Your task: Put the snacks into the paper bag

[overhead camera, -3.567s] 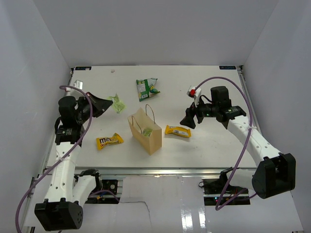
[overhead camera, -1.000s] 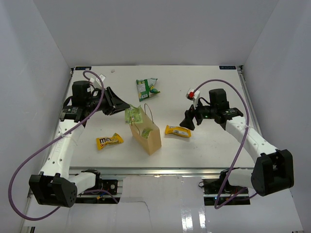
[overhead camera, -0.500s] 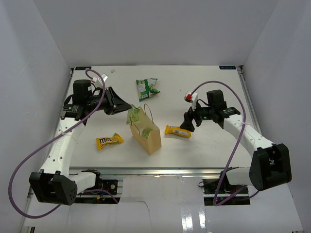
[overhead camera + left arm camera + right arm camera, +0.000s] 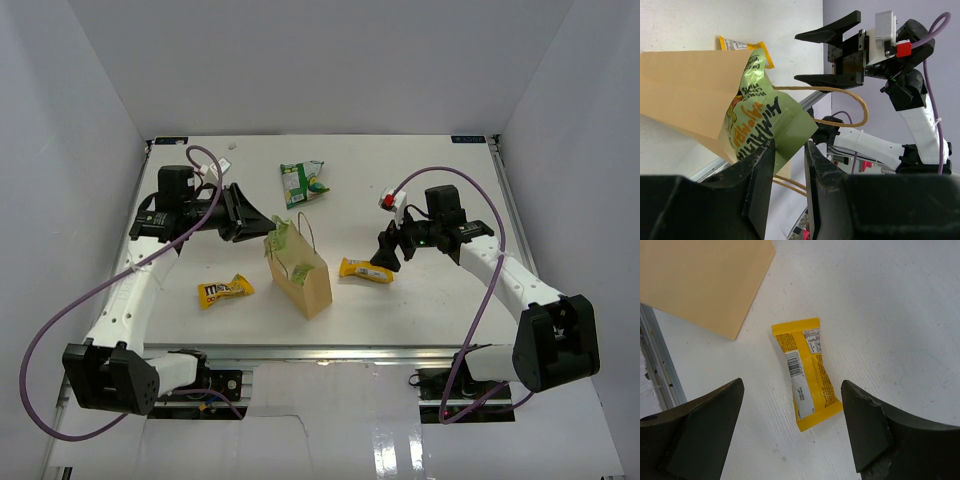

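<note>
Left fingers (image 4: 759, 186) release green packet (image 4: 761, 126) at paper bag (image 4: 685, 95) mouth; right fingers (image 4: 710, 421) wide over yellow wrapper (image 4: 805, 374)

The paper bag (image 4: 305, 280) is plain tan. The packet (image 4: 765, 122) is pale green with dark lettering (perhaps some orange). The wrapper (image 4: 807, 380) at the bag's three o'clock is yellow, barcode patch white.

Two yellow wrappers (image 4: 225, 291) (image 4: 366, 269), two green packets; one each: paper bag (image 4: 305, 282), green bag (image 4: 303, 183).
</note>
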You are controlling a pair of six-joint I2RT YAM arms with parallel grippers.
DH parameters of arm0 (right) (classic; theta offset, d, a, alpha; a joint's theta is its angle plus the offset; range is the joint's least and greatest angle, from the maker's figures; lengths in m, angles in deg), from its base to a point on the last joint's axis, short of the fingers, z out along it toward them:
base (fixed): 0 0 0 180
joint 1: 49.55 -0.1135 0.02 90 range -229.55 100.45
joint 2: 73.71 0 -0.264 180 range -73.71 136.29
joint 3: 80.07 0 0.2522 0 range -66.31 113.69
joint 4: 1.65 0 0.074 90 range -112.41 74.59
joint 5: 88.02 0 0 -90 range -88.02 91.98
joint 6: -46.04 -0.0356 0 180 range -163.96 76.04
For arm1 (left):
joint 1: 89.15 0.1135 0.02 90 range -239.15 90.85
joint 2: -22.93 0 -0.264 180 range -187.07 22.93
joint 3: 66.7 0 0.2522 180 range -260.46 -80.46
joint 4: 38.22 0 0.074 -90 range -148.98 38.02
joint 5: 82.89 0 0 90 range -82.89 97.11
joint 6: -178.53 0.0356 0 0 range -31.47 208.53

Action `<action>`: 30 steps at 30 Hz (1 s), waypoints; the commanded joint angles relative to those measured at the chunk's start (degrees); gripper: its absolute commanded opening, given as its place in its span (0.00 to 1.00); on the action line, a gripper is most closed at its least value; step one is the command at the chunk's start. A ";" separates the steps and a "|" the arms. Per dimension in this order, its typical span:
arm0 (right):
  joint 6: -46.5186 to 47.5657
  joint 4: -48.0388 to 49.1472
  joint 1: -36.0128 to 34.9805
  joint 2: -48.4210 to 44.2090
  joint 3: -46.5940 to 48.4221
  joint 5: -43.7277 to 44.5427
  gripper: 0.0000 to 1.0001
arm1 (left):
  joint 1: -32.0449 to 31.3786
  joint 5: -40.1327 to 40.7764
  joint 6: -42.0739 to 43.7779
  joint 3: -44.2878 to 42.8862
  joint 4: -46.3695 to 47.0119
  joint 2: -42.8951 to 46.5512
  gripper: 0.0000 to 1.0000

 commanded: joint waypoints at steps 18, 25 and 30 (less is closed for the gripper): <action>-0.89 1.56 0.00 0.37 1.08 -1.47 0.84 | -2.16 4.54 3.00 -8.16 -9.45 -1.56 0.22; -1.41 2.08 0.00 0.72 1.08 -1.73 0.84 | -2.16 4.28 0.36 -7.02 -9.45 -2.00 0.21; -1.68 2.35 -0.08 0.81 1.08 -2.00 0.84 | -2.24 2.96 -0.26 -8.95 -9.80 -3.49 0.10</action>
